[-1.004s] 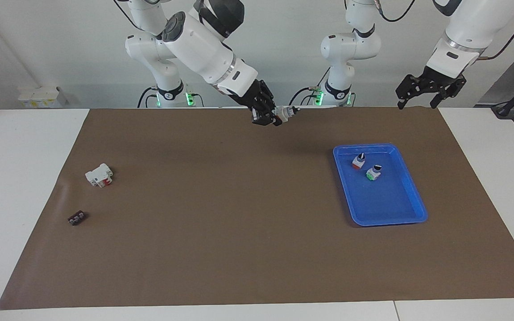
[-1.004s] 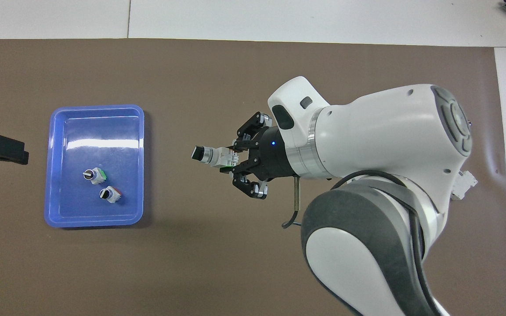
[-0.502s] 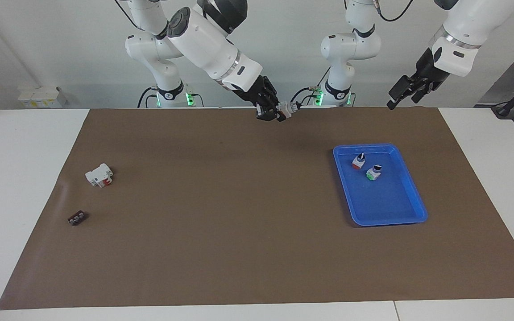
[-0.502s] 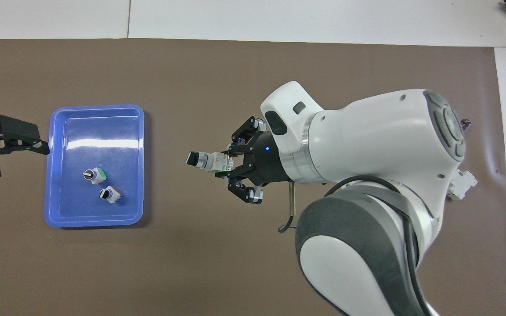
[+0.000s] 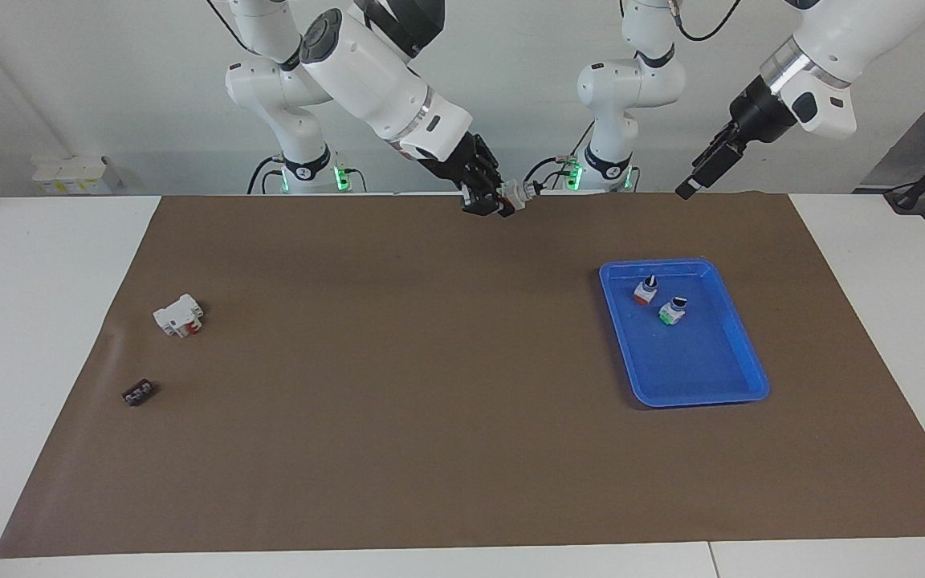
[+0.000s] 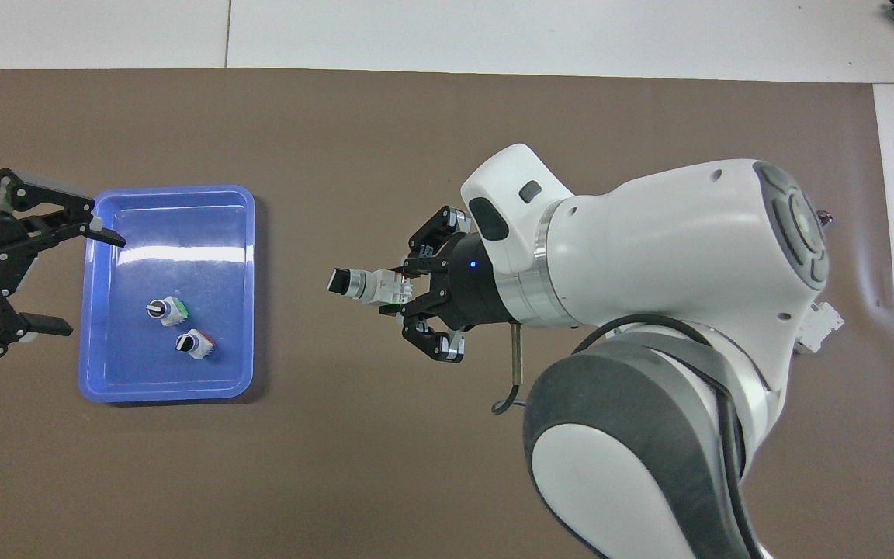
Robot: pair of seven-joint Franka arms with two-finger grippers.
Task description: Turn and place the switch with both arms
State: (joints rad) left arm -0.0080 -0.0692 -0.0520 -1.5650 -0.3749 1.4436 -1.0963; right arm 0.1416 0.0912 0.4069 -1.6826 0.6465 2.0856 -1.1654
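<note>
My right gripper point(image 5: 499, 204) point(image 6: 402, 292) is shut on a switch point(image 5: 517, 195) point(image 6: 362, 284) and holds it level in the air over the middle of the mat, black knob toward the left arm's end. White body, silvery collar and knob show; the fingers hide its end colour. My left gripper point(image 5: 686, 189) point(image 6: 90, 284) is open and raised, over the blue tray's point(image 5: 751, 377) point(image 6: 168, 392) edge at the left arm's end. In the tray stand a red-ended switch point(image 5: 644, 293) point(image 6: 195, 344) and a green-ended one point(image 5: 673, 311) point(image 6: 168, 310).
A bigger white block with a red part point(image 5: 179, 315) point(image 6: 818, 326) lies on the brown mat point(image 5: 398, 401) toward the right arm's end. A small black part point(image 5: 139, 393) lies farther from the robots than it.
My left gripper has swung in from the table's end to over the tray's edge and turned, its fingers now spread in the overhead view. My right gripper rose slightly with the switch.
</note>
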